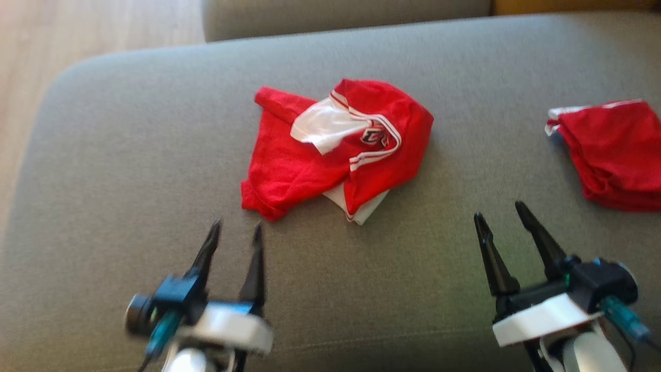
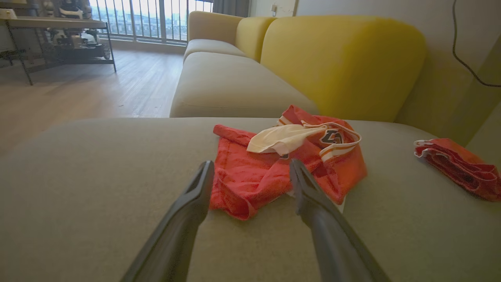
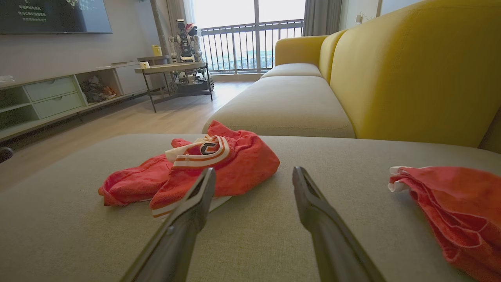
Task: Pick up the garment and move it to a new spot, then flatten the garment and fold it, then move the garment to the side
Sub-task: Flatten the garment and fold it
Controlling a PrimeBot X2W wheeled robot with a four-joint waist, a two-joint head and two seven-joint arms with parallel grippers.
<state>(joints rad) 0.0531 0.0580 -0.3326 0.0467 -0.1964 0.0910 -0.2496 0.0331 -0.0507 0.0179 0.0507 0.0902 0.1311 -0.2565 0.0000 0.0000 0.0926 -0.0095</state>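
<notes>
A wide grey cushion [image 1: 129, 181] is seen from above, and everything else is placed in relation to it. A red garment [image 1: 335, 150] with white trim, a white panel and a small dark emblem lies in a crumpled heap near the middle of the cushion, a little toward its far edge. It is bunched and partly turned over on itself, and a white corner can be seen poking out from beneath it on the side facing the cushion's near edge. No part of it is held or touched by either gripper.

The left gripper [image 1: 237, 225] is held above the near left part of the cushion. Its two long dark fingers are spread wide apart, and nothing is caught between them. Its tips are pointed toward the cushion's middle, and a strip of bare grey fabric is left between them and the heap. The right gripper [image 1: 498, 209] is held above the near right part of the cushion, its fingers likewise parted widely and nothing gripped.

A second red cloth [image 1: 614, 155] with a white edge is laid in a flatter pile at the cushion's right edge. Beyond the cushion's far edge, a pale seat [image 2: 231, 82] and a yellow backrest [image 2: 340, 62] are shown in the left wrist view. Pale wooden floor [image 1: 77, 31] is seen past the cushion's left side. The view from above is slightly blurred.
</notes>
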